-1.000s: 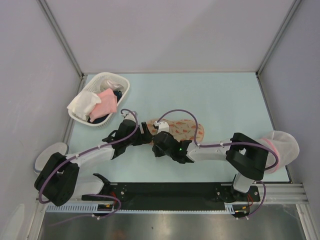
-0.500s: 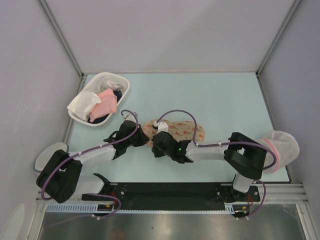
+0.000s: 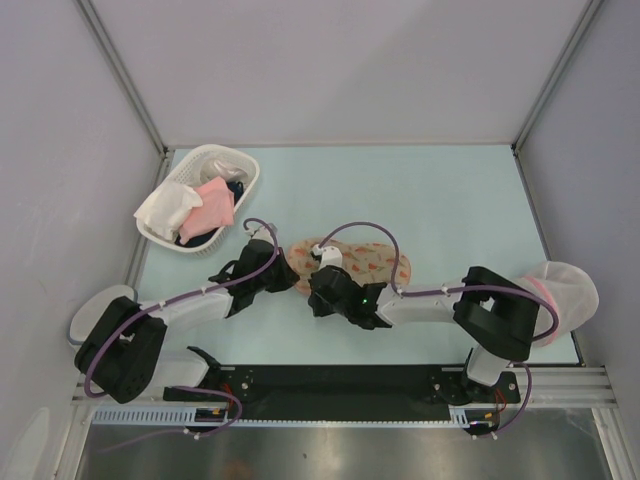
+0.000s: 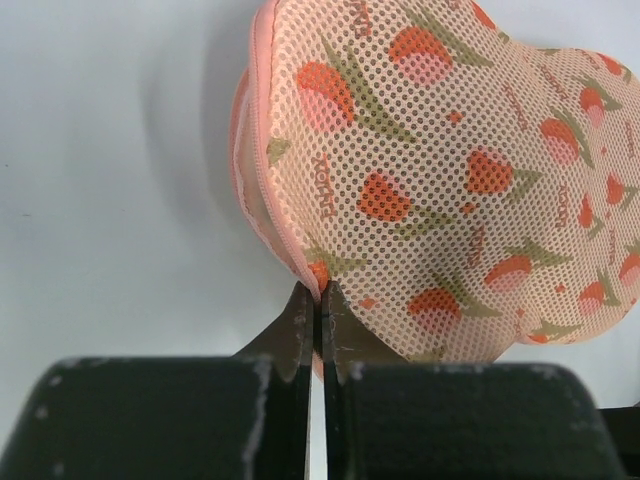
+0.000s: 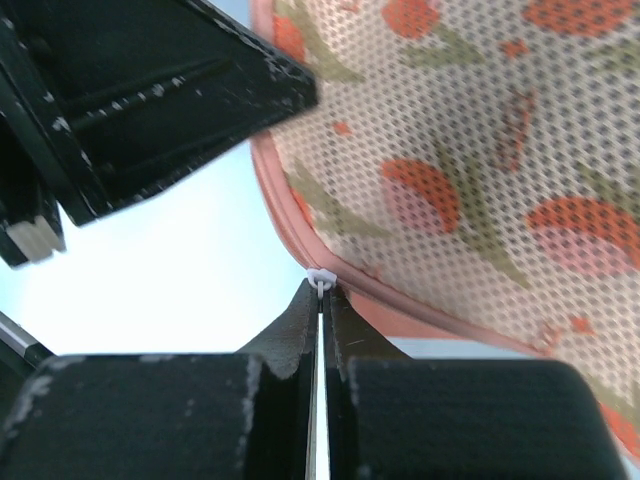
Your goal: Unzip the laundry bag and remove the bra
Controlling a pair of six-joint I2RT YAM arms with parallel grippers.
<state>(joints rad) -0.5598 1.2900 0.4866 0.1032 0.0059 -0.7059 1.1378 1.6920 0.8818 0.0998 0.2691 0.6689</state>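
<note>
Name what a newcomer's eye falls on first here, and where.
The floral laundry bag lies mid-table, with both arms meeting at its left end: the left gripper shut on its pink rim, the right gripper on the white zip pull. A white basket of cloths stands at the far left corner.

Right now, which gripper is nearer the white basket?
Left. The left gripper pinches the laundry bag at its end facing the white basket; the right gripper is at that same end, just farther from the basket.
</note>
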